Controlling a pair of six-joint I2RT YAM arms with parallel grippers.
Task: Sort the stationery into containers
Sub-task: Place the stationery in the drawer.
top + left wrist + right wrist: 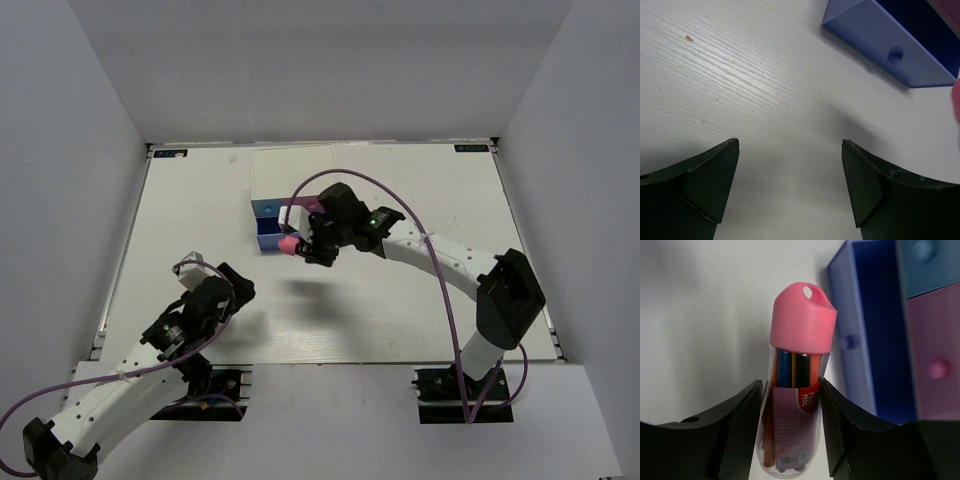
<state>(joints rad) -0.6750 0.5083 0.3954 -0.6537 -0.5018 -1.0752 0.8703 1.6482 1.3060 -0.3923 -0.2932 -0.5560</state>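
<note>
My right gripper is shut on a clear tube with a pink cap that holds several coloured pens, gripping its labelled body. The tube hangs above the table just in front of the open darker blue drawer. From above, the pink cap shows at the right gripper, in front of the small white cabinet. The light blue drawer and the pink drawer are pushed in. My left gripper stands open over bare table, nothing between its fingers; from above it sits at the near left.
White walls enclose the table on three sides. The open blue drawer's front and knob lie ahead and to the right of the left gripper. The right arm's purple cable arches over the cabinet's right side.
</note>
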